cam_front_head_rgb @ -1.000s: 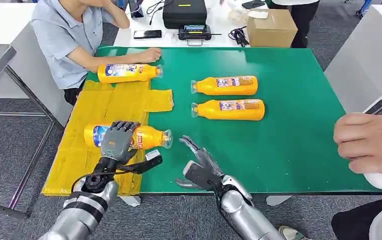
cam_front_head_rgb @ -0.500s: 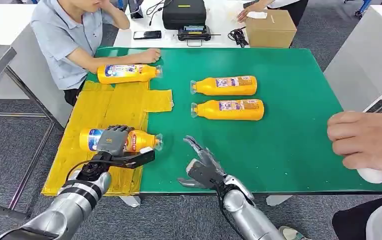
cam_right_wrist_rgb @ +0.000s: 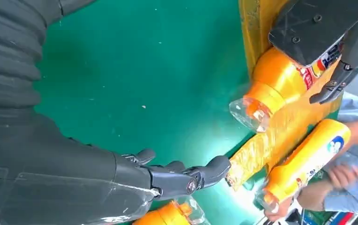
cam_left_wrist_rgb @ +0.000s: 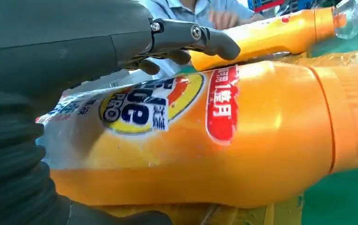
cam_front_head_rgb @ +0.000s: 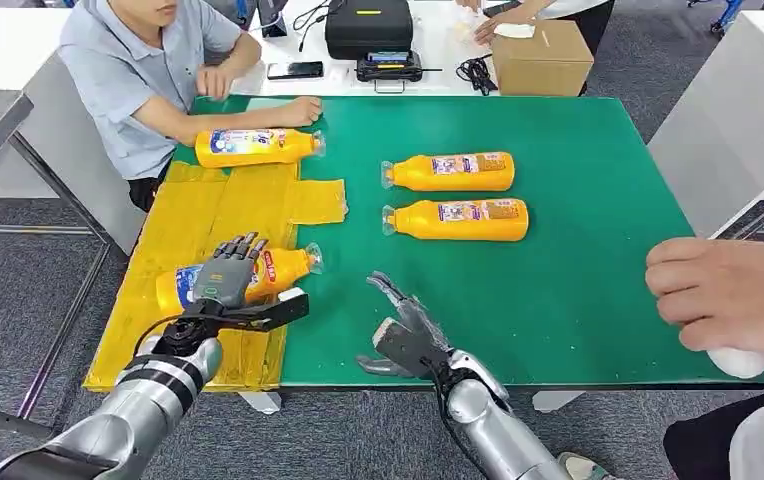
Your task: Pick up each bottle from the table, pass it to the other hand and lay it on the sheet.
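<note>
The left hand [cam_front_head_rgb: 226, 283] has its fingers [cam_front_head_rgb: 241, 247] draped over the body of a bottle [cam_front_head_rgb: 280, 268], thumb beneath, as the left wrist view shows; the grip is loosening but contact remains. The bottle lies on its side on the yellow sheet [cam_front_head_rgb: 213, 210], near the bench's [cam_front_head_rgb: 578, 290] front-left corner, cap toward the green surface. Judged from this, the laying-down step is nearly complete.

The right hand [cam_front_head_rgb: 401, 330] hovers open near the front edge, fingers spread and holding nothing, probably because it has handed over its load.

A second bottle [cam_front_head_rgb: 255, 146] lies at the sheet's far end. Two bottles [cam_front_head_rgb: 450, 171] [cam_front_head_rgb: 458, 218] await pickup mid-bench.
</note>
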### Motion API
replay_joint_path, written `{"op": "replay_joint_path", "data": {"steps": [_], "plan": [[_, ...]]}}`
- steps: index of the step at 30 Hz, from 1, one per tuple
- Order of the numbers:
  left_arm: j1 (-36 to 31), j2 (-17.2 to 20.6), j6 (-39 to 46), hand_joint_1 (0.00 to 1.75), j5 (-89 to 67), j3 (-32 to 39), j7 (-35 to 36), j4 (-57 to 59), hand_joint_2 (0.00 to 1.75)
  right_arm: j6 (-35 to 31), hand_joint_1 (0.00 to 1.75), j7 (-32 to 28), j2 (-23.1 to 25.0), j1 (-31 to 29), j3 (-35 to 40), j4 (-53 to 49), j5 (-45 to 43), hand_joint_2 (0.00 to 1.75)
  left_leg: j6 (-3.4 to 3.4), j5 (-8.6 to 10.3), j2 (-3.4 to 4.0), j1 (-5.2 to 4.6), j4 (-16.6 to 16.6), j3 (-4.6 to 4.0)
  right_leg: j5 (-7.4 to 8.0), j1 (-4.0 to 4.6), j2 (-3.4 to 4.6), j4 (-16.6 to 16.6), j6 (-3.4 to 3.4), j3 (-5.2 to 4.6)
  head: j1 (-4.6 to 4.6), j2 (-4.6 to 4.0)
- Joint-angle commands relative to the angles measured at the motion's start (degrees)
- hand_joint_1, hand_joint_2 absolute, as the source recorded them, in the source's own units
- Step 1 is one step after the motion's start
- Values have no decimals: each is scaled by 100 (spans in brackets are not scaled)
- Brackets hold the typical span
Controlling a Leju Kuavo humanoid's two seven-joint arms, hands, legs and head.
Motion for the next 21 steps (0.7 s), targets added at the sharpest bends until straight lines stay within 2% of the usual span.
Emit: {"op": "replay_joint_path", "data": {"steps": [1, 5, 13, 15, 18, 20, 21], "plan": [[-38, 47, -225, 0, 71, -114, -6, 604, 175, 38, 0, 37, -1, -171, -112, 334, 24, 175, -10, -7, 15, 5, -6, 23, -2, 6, 11, -8, -13, 20, -2, 0], [-1, 41, 110, 0, 91, -215, -70, 475, 175, 47, 0, 35, 12, -136, -144, 338, 55, 175, -7, -4, 12, 2, -6, 21, -2, 2, 9, -5, -9, 17, 0, 0], [-17, 18, 91, 0, 91, -221, -66, 472, 175, 46, 0, 34, 9, -132, -144, 338, 57, 175, -9, -7, 11, 4, -7, 25, -3, 4, 8, -7, -12, 22, 0, 0], [75, -60, 506, 0, 268, -216, -340, 240, 175, 13, 0, 26, 1, -90, -174, 306, 77, 175, -11, -8, 11, 6, -6, 26, -4, 7, 7, -7, -14, 24, -2, 0], [531, -305, 951, 0, 969, -183, -882, -642, 175, -120, 0, 27, -29, 164, -319, 84, 95, 175, -10, -7, 0, 5, -6, 25, -7, 6, -3, -7, -13, 26, -2, 0], [962, -325, 1473, 0, 1065, -411, -845, -1397, 175, -181, 0, 44, -60, 320, -396, -24, 110, 175, -4, -3, -10, 0, -8, 19, -7, 0, -12, -9, -6, 20, -2, 0], [1522, -362, 1613, 0, 613, -177, -801, -2562, 175, -203, 0, 44, -74, 381, -414, -21, 112, 175, -8, -8, -13, 4, -8, 26, -12, 5, -17, -12, -11, 30, -2, 0]]}}
